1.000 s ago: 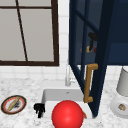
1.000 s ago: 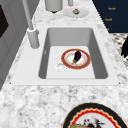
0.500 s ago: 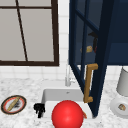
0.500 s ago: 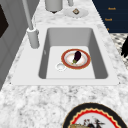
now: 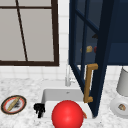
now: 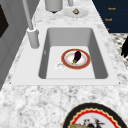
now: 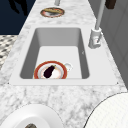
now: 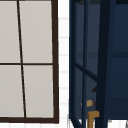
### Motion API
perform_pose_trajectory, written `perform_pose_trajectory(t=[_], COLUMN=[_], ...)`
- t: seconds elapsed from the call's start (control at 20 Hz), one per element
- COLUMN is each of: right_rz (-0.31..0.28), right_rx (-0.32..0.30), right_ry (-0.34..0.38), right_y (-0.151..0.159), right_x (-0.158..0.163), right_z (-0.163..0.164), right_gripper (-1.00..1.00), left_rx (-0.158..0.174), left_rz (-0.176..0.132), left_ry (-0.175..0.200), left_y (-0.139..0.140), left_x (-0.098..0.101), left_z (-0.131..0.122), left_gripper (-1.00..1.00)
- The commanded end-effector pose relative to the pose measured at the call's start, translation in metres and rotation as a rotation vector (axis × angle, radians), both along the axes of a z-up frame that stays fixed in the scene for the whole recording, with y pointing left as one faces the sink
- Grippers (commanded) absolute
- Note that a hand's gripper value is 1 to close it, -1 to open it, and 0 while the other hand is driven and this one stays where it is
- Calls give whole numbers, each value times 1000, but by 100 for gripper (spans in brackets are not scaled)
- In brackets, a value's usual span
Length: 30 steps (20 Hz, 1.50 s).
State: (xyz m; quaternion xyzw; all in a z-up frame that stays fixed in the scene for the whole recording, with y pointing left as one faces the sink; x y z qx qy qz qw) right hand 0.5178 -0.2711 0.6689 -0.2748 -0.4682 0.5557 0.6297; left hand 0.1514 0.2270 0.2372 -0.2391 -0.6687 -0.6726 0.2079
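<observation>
Front view: left robot hand (image 5: 39,109) is hanging at the front left corner of the sink (image 5: 62,95), fingers relaxed and pointing down, gripping nothing, so it is simply floating free beside the red ball (image 5: 67,114). The ball is sitting low in front of the basin, covering its floor. The blue cabinet door (image 5: 100,62) is standing swung out over the sink, wooden handle (image 5: 88,82) facing the camera, which is leaving the shelf open. A small dark shape behind the glass is probably the right robot hand (image 5: 95,36), near a yellow item (image 5: 89,49); cannot tell its state. A patterned plate (image 5: 13,104) is lying on the worktop (image 5: 25,86) to the left. Left side view: a red-rimmed plate (image 6: 63,58) is lying flat on the basin floor just beside the drain (image 6: 60,66), carrying an eggplant (image 6: 77,55); a robot hand (image 6: 124,47) is showing at the front edge. Right side view: the same plate (image 7: 37,71) and eggplant (image 7: 49,71), with a robot hand (image 7: 18,6) hovering off the far front corner. Upper view: the door (image 8: 103,62) is angling outward beside the window (image 8: 37,50), the dark shape (image 8: 94,88) sitting behind it.
</observation>
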Motion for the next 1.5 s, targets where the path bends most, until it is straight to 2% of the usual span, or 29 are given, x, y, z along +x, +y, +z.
perform_pose_trajectory(t=[0.0, 0.1, 0.25, 0.3, 0.4, 0.6, 0.7, 0.95, 1.2, 1.35, 1.4, 1.45], right_rz=[-46, -47, -31, -37, -26, -27, -22, 47, 58, 15, -9, 10], right_rx=[-40, -52, -81, -75, -120, -148, -145, -113, -93, -111, -135, -153], right_ry=[124, 170, 223, 241, 272, 342, 376, 535, 560, 538, 493, 445], right_y=[-13, -21, -15, -16, -12, -7, -8, -11, -14, -6, -1, -3], right_x=[0, 0, 8, 12, 26, 43, 48, 59, 59, 54, 49, 41], right_z=[0, -2, -13, -17, -26, -47, -54, -60, -58, -61, -66, -67], right_gripper=[-100, -100, -100, -100, -100, -100, -100, -100, -100, -100, 100, 100], left_rx=[0, 0, 0, 0, 0, 0, 0, 0, 0, 0, 0, 0], left_rz=[0, 0, 0, 0, 0, 0, 0, 0, 0, 0, 0, 0], left_ry=[0, 0, 0, 0, 0, 0, 0, 0, 0, 0, 0, 0], left_y=[0, 0, 0, 0, 0, 0, 0, 0, 0, 0, 0, 0], left_x=[0, 0, 0, 0, 0, 0, 0, 0, 0, 0, 0, 0], left_z=[0, 0, 0, 0, 0, 0, 0, 0, 0, 0, 0, 0], left_gripper=[0, 0, 0, 0, 0, 0, 0, 0, 0, 0, 0, 0])
